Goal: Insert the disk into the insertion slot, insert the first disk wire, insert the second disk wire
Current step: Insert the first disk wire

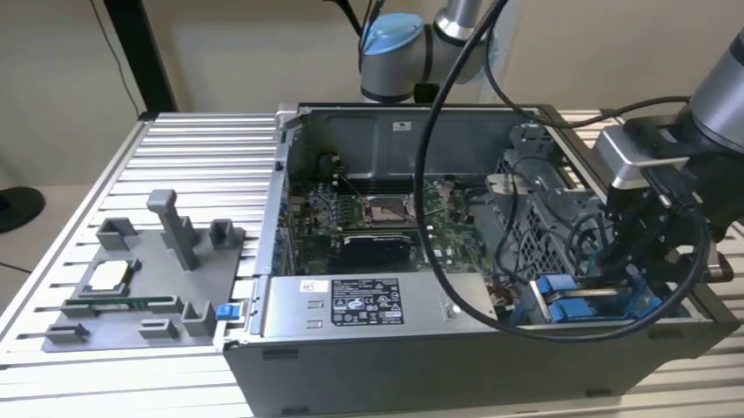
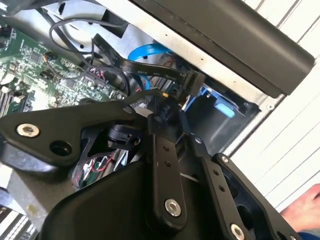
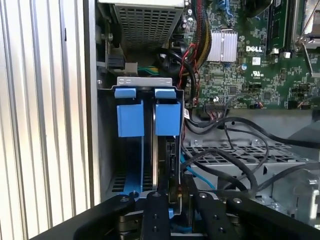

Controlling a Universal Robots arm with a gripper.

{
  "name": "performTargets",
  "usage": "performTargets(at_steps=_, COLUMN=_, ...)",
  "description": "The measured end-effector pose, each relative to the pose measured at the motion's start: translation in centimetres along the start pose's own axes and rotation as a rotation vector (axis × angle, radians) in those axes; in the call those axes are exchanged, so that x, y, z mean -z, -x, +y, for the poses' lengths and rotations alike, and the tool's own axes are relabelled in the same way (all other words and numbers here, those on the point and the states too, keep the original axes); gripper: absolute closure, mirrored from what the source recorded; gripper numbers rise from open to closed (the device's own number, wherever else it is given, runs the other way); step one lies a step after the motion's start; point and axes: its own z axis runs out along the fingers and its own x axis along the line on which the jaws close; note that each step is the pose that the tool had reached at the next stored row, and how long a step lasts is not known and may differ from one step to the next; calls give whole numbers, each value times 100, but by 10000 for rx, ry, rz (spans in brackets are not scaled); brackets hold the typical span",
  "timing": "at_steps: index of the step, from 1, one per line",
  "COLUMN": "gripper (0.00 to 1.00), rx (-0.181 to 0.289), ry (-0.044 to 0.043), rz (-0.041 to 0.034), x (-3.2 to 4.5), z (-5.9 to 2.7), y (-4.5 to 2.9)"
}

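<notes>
— While the arm stands over the open computer case [image 1: 465,366] on the slatted worktop [image 1: 198,139], where does the gripper [image 3: 177,194] sit?

— Down inside the case, in the near corner at the exterior view's right, directly over the insertion slot [image 3: 145,81].

— Gripper state?

— Closed on a black wire connector [image 2: 161,102]. In both wrist views the two fingers [image 3: 152,212] pinch it from either side.

— Disk position?

— The disk [image 3: 167,147] stands on edge inside the slot. Its blue carrier tab is at the end away from the gripper, just beside a second blue tab [image 3: 130,119]. The connector is held at the disk's end nearest the gripper. Whether it is seated: cannot tell.

— Surroundings?

— A blue cable [image 3: 197,175] and several black cables [image 3: 235,130] lie over the perforated cage beside the slot, with the motherboard [image 3: 240,75] beyond them. In the exterior view, the labelled power-supply box [image 1: 348,305] runs along the case's near edge. A grey fixture tray [image 1: 128,305] lies on the worktop outside the case, at the exterior view's left, well apart from the gripper.
</notes>
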Motion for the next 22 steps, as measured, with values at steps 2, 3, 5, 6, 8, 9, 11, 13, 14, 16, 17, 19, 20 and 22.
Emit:
performTargets(at_steps=2, gripper=100, rx=1, ry=0, rz=3, x=90, z=-5, y=10)
performTargets(at_steps=3, gripper=100, rx=1, ry=0, rz=2, x=137, z=-7, y=15)
performTargets(at_steps=5, gripper=100, rx=0, ry=0, rz=-1, x=226, z=-11, y=25)
performTargets(at_steps=6, gripper=100, rx=0, ry=0, rz=-16, x=255, z=-13, y=28)
performTargets(at_steps=8, gripper=100, rx=4, ry=1, rz=-31, x=258, z=-14, y=28)
performTargets(at_steps=9, gripper=100, rx=12, ry=2, rz=-29, x=259, z=-20, y=29)
performTargets(at_steps=11, gripper=100, rx=29, ry=7, rz=-33, x=258, z=-64, y=29)
performTargets(at_steps=13, gripper=100, rx=37, ry=33, rz=-41, x=255, z=-123, y=29)
performTargets(at_steps=14, gripper=100, rx=40, ry=49, rz=-44, x=254, z=-152, y=30)
performTargets(at_steps=16, gripper=100, rx=46, ry=86, rz=-50, x=251, z=-209, y=30)
performTargets(at_steps=17, gripper=0, rx=47, ry=106, rz=-52, x=251, z=-234, y=30)
performTargets(at_steps=19, gripper=0, rx=50, ry=156, rz=-59, x=248, z=-279, y=30)
performTargets(at_steps=20, gripper=0, rx=47, ry=194, rz=-61, x=247, z=-302, y=30)
performTargets(at_steps=22, gripper=0, rx=37, ry=281, rz=-64, x=245, z=-351, y=27)
